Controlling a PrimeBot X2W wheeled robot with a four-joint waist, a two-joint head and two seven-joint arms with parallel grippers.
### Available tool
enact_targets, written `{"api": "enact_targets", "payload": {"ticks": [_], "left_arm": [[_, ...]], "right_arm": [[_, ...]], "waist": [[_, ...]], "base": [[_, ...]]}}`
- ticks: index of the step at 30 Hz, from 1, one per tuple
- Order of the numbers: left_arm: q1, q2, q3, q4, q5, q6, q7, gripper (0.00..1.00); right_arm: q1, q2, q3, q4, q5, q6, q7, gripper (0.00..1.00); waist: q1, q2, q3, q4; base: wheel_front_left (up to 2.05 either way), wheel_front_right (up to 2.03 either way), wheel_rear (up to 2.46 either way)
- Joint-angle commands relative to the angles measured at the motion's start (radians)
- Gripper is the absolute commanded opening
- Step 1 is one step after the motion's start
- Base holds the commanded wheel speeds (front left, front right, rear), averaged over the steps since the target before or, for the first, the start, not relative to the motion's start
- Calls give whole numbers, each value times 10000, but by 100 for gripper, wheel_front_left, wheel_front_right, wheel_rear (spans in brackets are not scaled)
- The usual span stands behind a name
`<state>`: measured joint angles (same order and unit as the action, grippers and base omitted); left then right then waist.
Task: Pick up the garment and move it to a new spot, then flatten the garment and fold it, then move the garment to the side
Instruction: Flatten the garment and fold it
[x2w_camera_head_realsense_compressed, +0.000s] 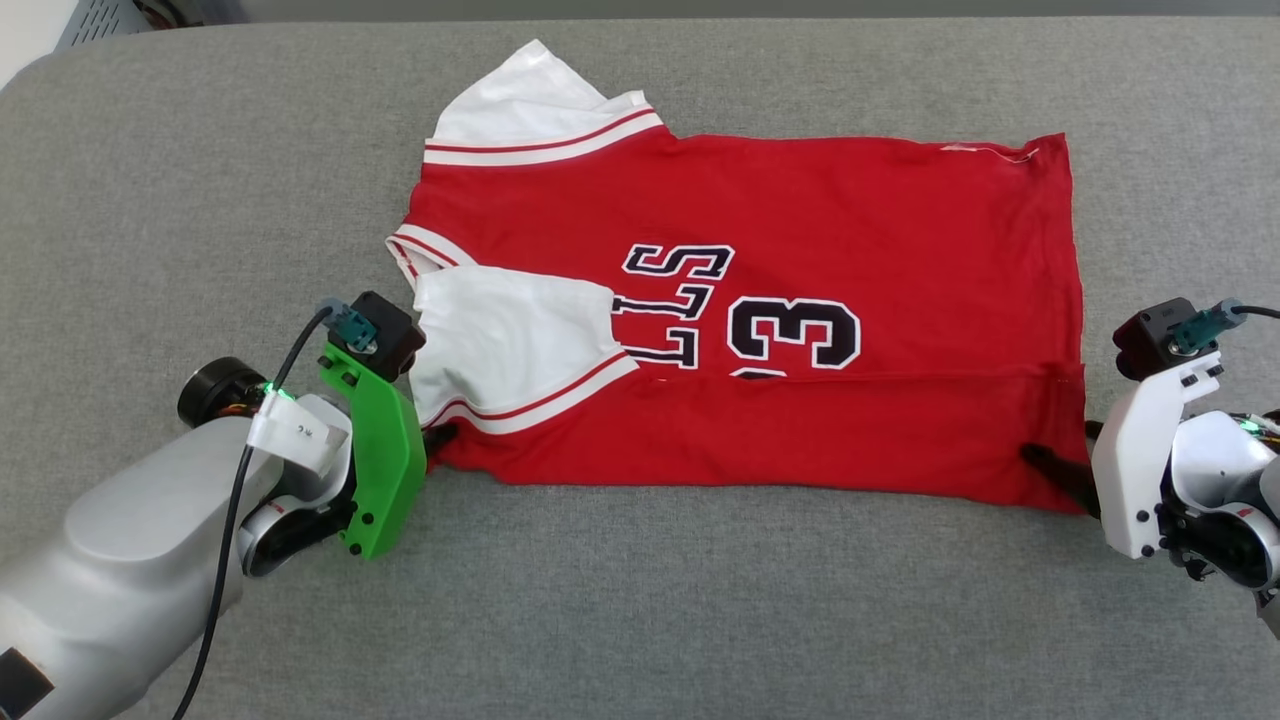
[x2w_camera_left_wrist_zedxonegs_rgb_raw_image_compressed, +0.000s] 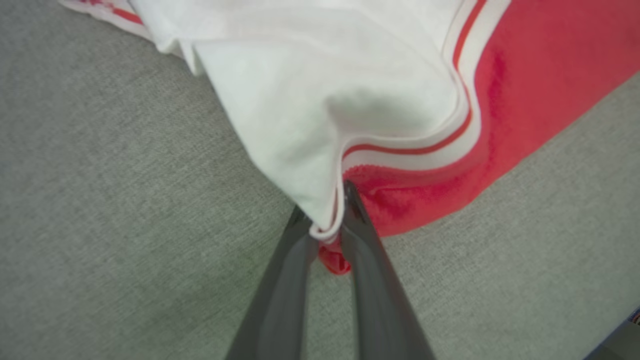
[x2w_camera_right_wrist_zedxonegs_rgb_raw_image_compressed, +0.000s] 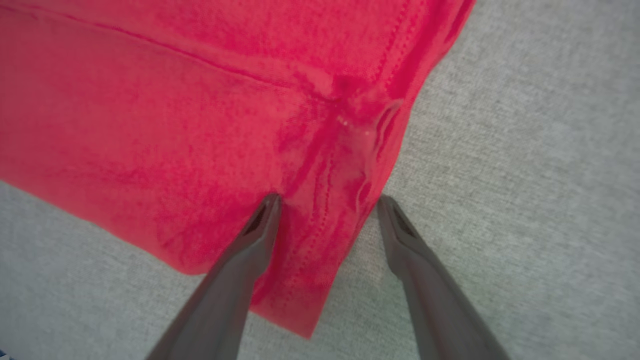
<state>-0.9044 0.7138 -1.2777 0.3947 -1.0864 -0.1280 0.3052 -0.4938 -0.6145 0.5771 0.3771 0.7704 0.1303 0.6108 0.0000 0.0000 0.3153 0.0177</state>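
1 grey cloth surface (x2w_camera_head_realsense_compressed: 700, 600), left gripper (x2w_camera_left_wrist_zedxonegs_rgb_raw_image_compressed: 325, 200) pinching garment (x2w_camera_head_realsense_compressed: 850, 220) corner, right gripper (x2w_camera_right_wrist_zedxonegs_rgb_raw_image_compressed: 328, 198) spread astride hem

On the red chest of the garment (x2w_camera_head_realsense_compressed: 850, 220), black white-outlined lettering (x2w_camera_head_realsense_compressed: 675, 300) is printed, of which only "S" and "LL" can be read. The rest is covered by the folded-over red side. Beside it a number (x2w_camera_head_realsense_compressed: 795, 333) is seen, in which a "3" can be made out, the other digit being partly hidden.

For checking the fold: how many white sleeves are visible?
2. One sleeve at the far edge of the jersey; the other folded onto its chest.
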Motion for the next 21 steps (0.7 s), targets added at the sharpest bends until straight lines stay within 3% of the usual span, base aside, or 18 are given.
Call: {"api": "enact_targets", "payload": {"ticks": [1, 2, 11, 21], "left_arm": [[-73, -65, -12, 88, 118, -27, -100, 0], [-23, -63, -14, 141, 107, -27, -142, 0], [580, 166, -20, 174, -70, -27, -475, 0], [1167, 1002, -23, -788, -69, -27, -596, 0]], "right_arm": [[538, 387, 501, 411, 82, 4, 1, 12], [507, 364, 547, 409, 110, 4, -123, 0], [568, -49, 488, -317, 262, 4, -1134, 0], [1643, -894, -301, -1787, 490, 4, -1363, 0]], "waist": [[0, 0, -40, -48], [0, 0, -101, -87], [0, 0, -1022, -258], [0, 0, -1880, -211]], "base": [[0, 0, 0], [0, 0, 0], [0, 0, 0], [0, 0, 0]]}}
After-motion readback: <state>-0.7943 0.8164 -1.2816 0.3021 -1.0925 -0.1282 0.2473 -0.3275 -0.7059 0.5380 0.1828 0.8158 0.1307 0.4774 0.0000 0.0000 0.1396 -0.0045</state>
